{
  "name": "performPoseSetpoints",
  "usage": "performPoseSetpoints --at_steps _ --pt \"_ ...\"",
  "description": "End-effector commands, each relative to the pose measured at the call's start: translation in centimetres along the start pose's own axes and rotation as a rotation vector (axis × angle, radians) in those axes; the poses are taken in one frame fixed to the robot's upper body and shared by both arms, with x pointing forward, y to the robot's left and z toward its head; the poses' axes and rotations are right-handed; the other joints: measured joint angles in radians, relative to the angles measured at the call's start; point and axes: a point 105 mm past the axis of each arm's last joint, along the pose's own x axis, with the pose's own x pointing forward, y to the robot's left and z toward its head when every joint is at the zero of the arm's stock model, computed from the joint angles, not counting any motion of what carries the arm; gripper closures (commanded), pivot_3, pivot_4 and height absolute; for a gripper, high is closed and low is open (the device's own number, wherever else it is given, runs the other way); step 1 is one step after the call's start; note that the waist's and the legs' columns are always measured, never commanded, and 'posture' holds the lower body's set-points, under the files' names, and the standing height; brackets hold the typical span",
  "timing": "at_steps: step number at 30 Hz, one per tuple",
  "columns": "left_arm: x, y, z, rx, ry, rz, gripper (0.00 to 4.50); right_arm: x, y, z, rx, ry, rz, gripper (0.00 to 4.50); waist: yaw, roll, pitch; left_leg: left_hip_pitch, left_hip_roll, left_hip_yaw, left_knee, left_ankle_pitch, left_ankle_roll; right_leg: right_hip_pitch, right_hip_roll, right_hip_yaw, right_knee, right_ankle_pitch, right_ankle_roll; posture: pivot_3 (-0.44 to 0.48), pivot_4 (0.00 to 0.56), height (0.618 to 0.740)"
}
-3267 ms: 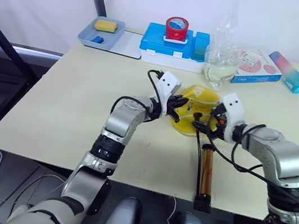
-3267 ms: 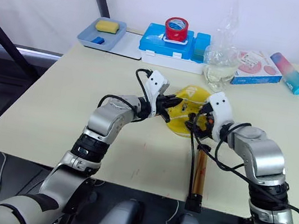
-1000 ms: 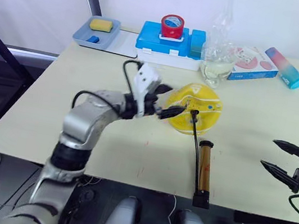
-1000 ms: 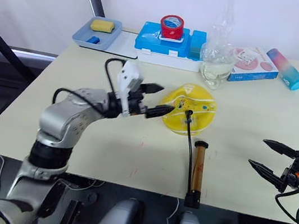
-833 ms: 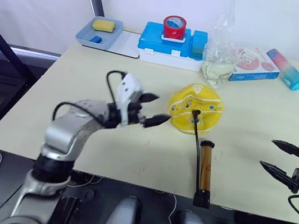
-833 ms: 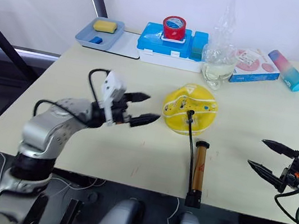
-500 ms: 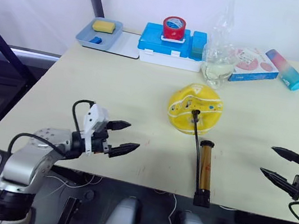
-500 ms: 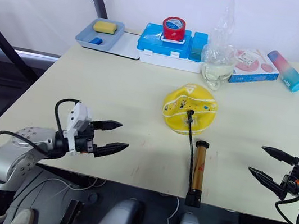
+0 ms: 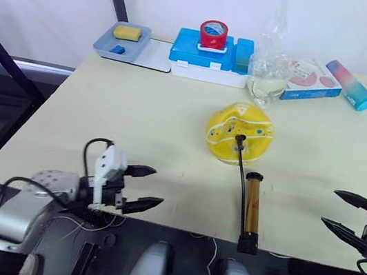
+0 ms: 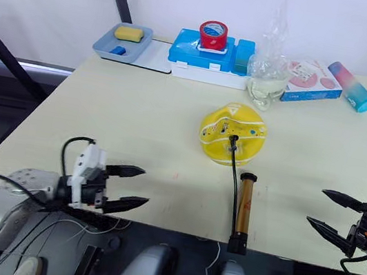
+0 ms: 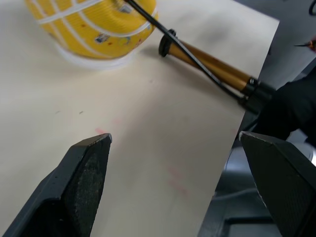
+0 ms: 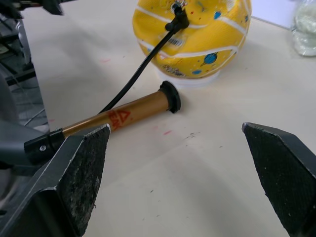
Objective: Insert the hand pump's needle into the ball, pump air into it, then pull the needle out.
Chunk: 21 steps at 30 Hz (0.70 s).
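Head view: my left gripper (image 9: 147, 188) and right gripper (image 9: 348, 216), both wide and empty, have withdrawn to the table's (image 9: 103, 118) near edge.

Right wrist view: the needle (image 12: 178, 14) sits in the ball (image 12: 197, 34); the hand pump (image 12: 116, 118) lies beside it, so pumping comes next.

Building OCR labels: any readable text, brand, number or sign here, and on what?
Nothing reads as words.
hand pump: red triangle mark with red lettering beside it, too blurred to read.
ball: small coloured prints and a dark-lined patch, illegible.
pink and blue box: print too small to read.
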Motion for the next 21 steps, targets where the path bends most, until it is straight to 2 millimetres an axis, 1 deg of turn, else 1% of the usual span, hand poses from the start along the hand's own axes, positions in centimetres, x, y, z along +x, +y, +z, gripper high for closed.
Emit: performPoseSetpoints --at_steps 1,5,8,14,17,21 --pt "2.8 -0.7 1.4 0.018 0.004 -0.052 0.07 -0.4 0.0 1.1 -0.057 -0.009 -0.001 0.00 -0.002 -0.001 0.000 0.000 0.000 0.000 0.000 0.000 0.000 0.000 0.000 0.001 0.001 0.000 0.000 0.000 0.150 0.739" --pt "6.1 -1.4 2.8 -0.017 0.001 -0.121 0.07 0.0 0.3 1.1 -0.060 -0.008 0.013 0.00 -0.008 -0.001 0.001 0.002 -0.003 0.002 0.000 0.000 0.000 0.000 0.002 0.002 0.004 0.000 0.000 0.000 0.150 0.739" --pt "8.2 -1.4 3.2 -0.062 0.028 -0.151 0.07 0.0 0.3 1.2 -0.064 -0.011 0.014 0.00 -0.009 -0.002 0.001 0.002 -0.004 0.002 0.001 0.000 0.000 -0.001 0.003 0.004 0.005 0.000 0.000 0.000 0.150 0.739" --pt "12.0 -1.1 3.4 -0.219 0.077 -0.135 0.07 0.4 0.6 1.4 -0.073 -0.020 0.025 0.00 -0.006 -0.003 0.001 0.002 -0.004 0.002 0.002 0.000 0.000 -0.001 0.003 0.004 0.006 0.000 0.002 0.000 0.150 0.739" --pt "13.5 -1.3 3.4 -0.289 0.090 -0.135 0.07 0.5 0.8 1.5 -0.075 -0.027 0.029 0.00 -0.007 -0.003 0.002 0.002 -0.005 0.002 0.002 0.000 0.000 -0.001 0.003 0.004 0.006 0.002 0.004 0.000 0.150 0.739" --pt "15.1 -1.5 2.5 -0.334 0.131 -0.116 0.07 0.7 1.0 1.6 -0.078 -0.032 0.035 0.00 -0.007 -0.003 0.002 0.002 -0.005 0.001 0.002 0.000 0.000 -0.001 0.003 0.004 0.006 0.002 0.005 0.000 0.150 0.739"
